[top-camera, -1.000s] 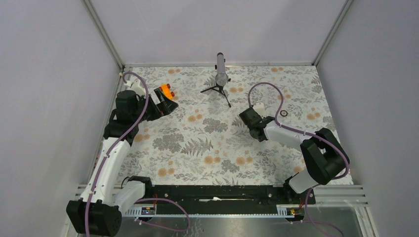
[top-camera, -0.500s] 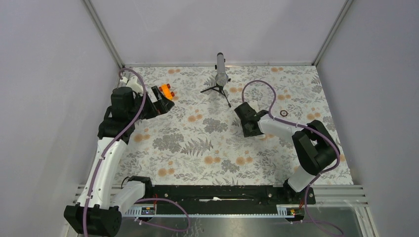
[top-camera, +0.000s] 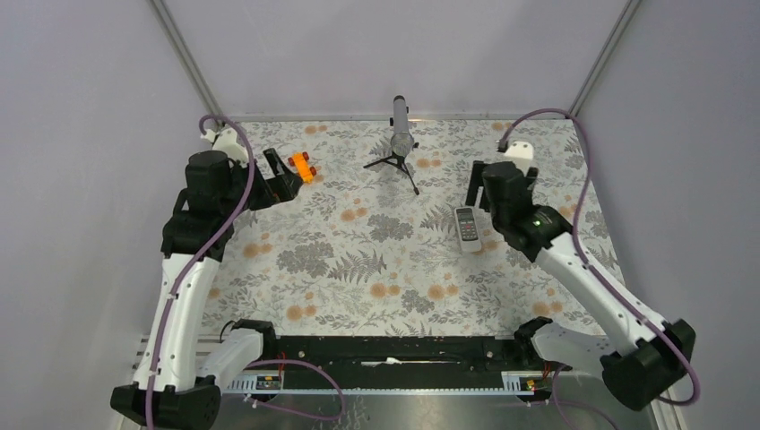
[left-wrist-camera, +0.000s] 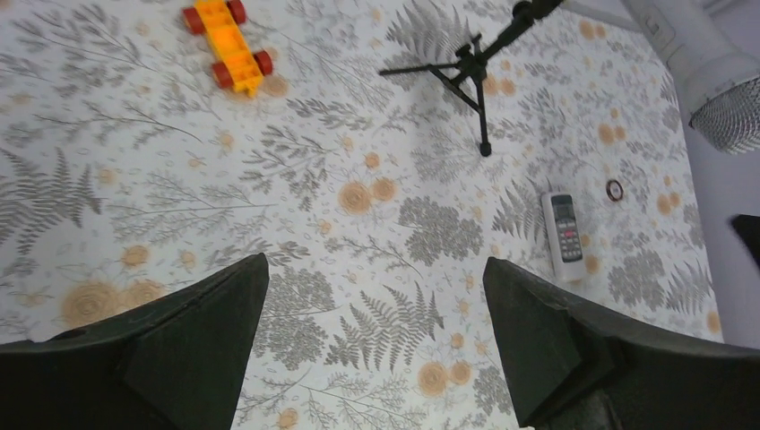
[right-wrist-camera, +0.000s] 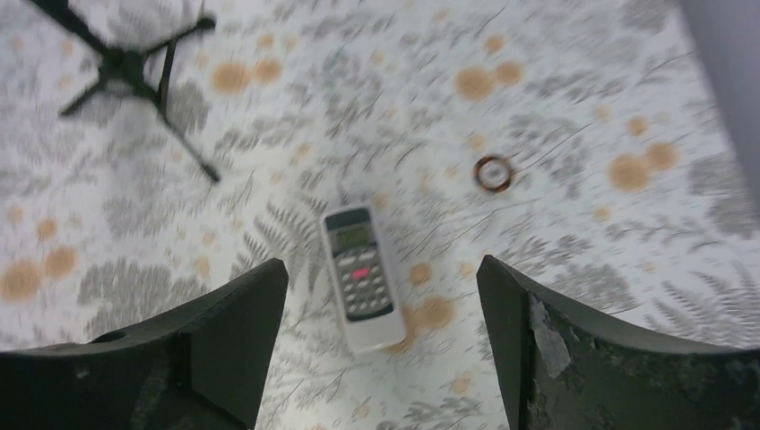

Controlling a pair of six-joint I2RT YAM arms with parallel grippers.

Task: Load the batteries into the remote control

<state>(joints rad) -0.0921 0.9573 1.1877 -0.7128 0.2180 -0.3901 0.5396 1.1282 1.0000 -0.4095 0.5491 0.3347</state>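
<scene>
- Shows the remote control (top-camera: pixel 467 229) lying flat and face-up on the floral table (top-camera: pixel 358 269), at about 3 o'clock from the table's centre, display end toward 12 o'clock, touched by nothing.
- Shows the right gripper (top-camera: pixel 475 184) raised just past the remote's far end, at 12 o'clock of it, jaws spread wide and empty. A second earlier, sits low over that same spot, nearly closed, hiding the remote.
- Confirms in the right wrist view: fingers (right-wrist-camera: pixel 224 340) stand well apart on either side of the remote, above it, with the picture blurred by motion.
- Reads therefore as a release: remote just set down, arm pulling up and back.
- Shows the left gripper (top-camera: pixel 280 176) fully spread and empty, close to the orange toy car (top-camera: pixel 303 166) at 10 o'clock, drawn back slightly toward the far-left corner over the same second.
- Locates no batteries in any view; cannot tell whether already inside the remote or simply out of sight.
- Notes buttons upward, so the back, where a battery bay probably sits, faces the table. Suggests either loading finished or a flip yet needed.
- Places the microphone tripod (top-camera: pixel 401 148) at 12 o'clock of the table and a small dark ring (right-wrist-camera: pixel 492 172) at 2 o'clock of the remote, both apart from it.
</scene>
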